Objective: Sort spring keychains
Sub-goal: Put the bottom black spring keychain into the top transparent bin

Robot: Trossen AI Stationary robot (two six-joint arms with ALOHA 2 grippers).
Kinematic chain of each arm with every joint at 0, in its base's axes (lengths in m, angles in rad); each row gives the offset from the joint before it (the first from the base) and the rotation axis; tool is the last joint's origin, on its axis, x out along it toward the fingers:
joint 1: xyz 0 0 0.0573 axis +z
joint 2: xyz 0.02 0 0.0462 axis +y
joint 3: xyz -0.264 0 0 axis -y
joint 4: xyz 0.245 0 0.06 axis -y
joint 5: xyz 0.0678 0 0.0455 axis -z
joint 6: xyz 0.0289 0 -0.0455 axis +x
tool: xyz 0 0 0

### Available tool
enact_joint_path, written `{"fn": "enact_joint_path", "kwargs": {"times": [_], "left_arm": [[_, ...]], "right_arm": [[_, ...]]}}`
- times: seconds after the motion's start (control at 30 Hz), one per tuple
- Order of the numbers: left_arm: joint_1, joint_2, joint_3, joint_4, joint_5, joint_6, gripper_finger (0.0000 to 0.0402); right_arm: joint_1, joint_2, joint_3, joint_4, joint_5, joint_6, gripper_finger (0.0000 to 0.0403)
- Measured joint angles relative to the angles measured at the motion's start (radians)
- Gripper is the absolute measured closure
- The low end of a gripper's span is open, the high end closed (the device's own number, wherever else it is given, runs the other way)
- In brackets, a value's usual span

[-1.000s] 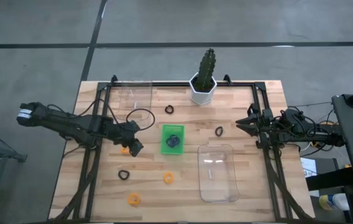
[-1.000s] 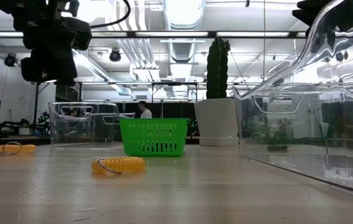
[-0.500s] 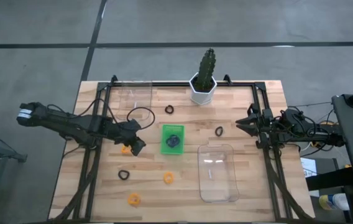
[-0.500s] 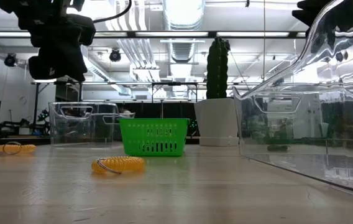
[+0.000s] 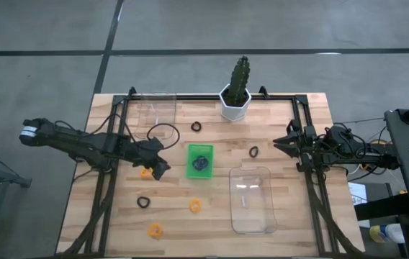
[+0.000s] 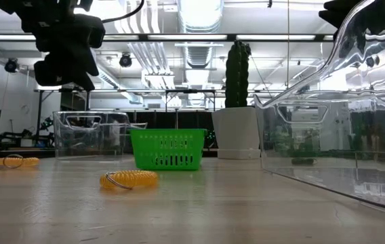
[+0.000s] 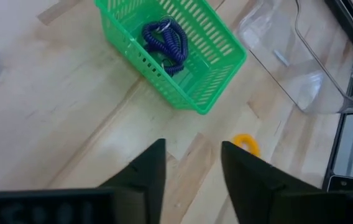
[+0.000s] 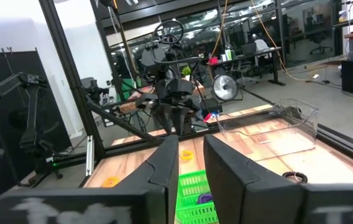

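Observation:
In the high view my left gripper [image 5: 158, 170] hovers above the wood just right of an orange spring keychain [image 5: 145, 173] and left of the green tray [image 5: 190, 171]. Its fingers stand open with nothing between them [image 7: 192, 146]. A purple keychain [image 7: 164, 40] lies inside the tray [image 7: 223, 71]. Other orange keychains [image 5: 195, 206] [image 5: 154, 230] lie toward the front. Black keychains [image 5: 196, 126] [image 5: 253, 152] [image 5: 143, 202] are scattered around. My right gripper [image 5: 285, 142] waits at the table's right side, a narrow gap between its fingers [image 8: 192, 140], holding nothing.
A clear bin [image 5: 155, 108] stands at the back left, and a second clear bin [image 5: 253, 199] at the front right. A potted cactus [image 5: 235, 97] stands at the back middle. Black frame rails [image 5: 112, 180] run along both sides of the table.
My left gripper's fingers have spread wider, and it has shifted slightly toward the tray. The right arm has stayed in place.

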Motion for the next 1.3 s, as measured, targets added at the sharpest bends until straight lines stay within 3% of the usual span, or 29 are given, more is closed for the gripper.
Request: {"fn": "enact_joint_path", "kwargs": {"times": [0.2,0.4,0.5,0.63,0.83,0.97,1.13,1.3], "left_arm": [[0.000,0.000,0.000,0.000,0.034,-0.015,0.0184],[-0.014,0.000,0.000,0.000,0.166,-0.175,0.0177],[-0.065,0.000,0.000,-0.001,0.176,-0.252,0.0177],[-0.182,0.000,0.000,-0.038,0.107,-0.388,0.0177],[-0.391,0.002,0.000,-0.219,-0.023,-0.669,0.0177],[-0.492,0.020,0.000,-0.234,-0.089,-0.791,0.0177],[-0.519,0.073,0.000,-0.233,-0.110,-0.832,0.0177],[-0.519,0.164,0.000,-0.233,-0.110,-0.758,0.0177]], "right_arm": [[0.000,0.000,0.000,0.000,0.000,0.000,0.0329],[0.000,0.000,0.000,0.000,0.000,0.000,0.0321],[0.000,0.000,0.000,0.000,0.000,0.000,0.0322],[0.000,0.000,0.000,0.000,0.000,0.000,0.0328],[0.000,0.000,0.000,0.000,0.000,0.000,0.0335],[0.000,0.000,0.000,0.000,0.000,0.000,0.0330],[0.000,0.000,0.000,0.000,0.000,0.003,0.0322],[0.000,0.000,0.000,0.000,0.000,0.001,0.0323]]}}
